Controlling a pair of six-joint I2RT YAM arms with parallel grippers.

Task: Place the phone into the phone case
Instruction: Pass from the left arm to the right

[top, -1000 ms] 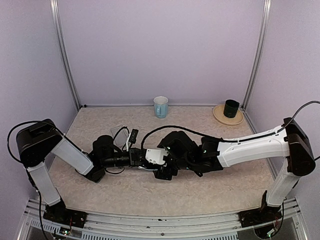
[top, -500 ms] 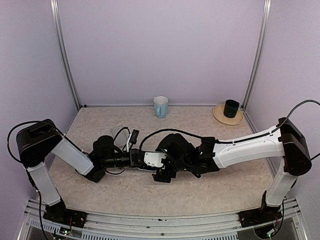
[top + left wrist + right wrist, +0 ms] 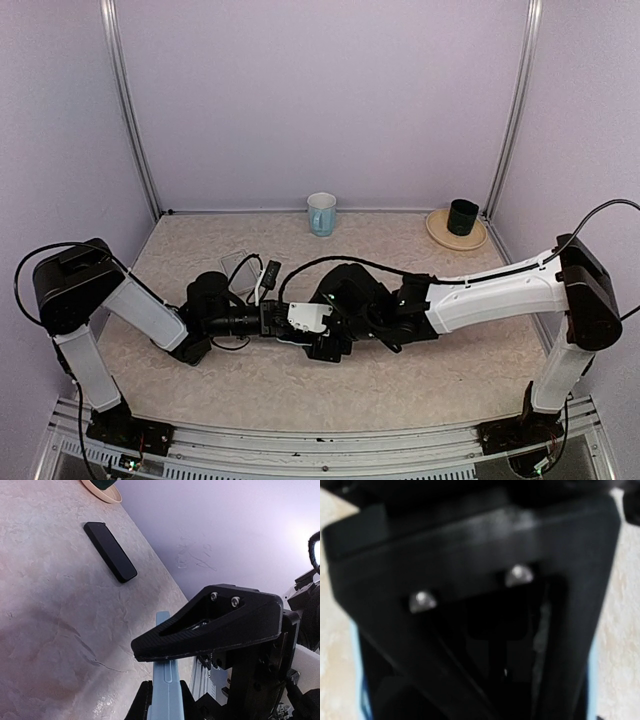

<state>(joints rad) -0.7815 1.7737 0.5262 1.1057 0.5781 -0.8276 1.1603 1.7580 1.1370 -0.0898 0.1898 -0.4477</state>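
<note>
left jaws clamped on the phone case; right jaws wide apart.
left gripper point(image 3: 163, 700) held the light blue phone case point(image 3: 165, 680) edge-on near table point(image 3: 50, 630) centre, with a black finger of the right gripper point(image 3: 325, 340) crossing just above it. right wrist view was blurred, blue edges showing behind black. black phone point(image 3: 110, 551) lay flat on the table at 11 o'clock from the case, well apart, short of the plate point(image 3: 102, 494).
</note>
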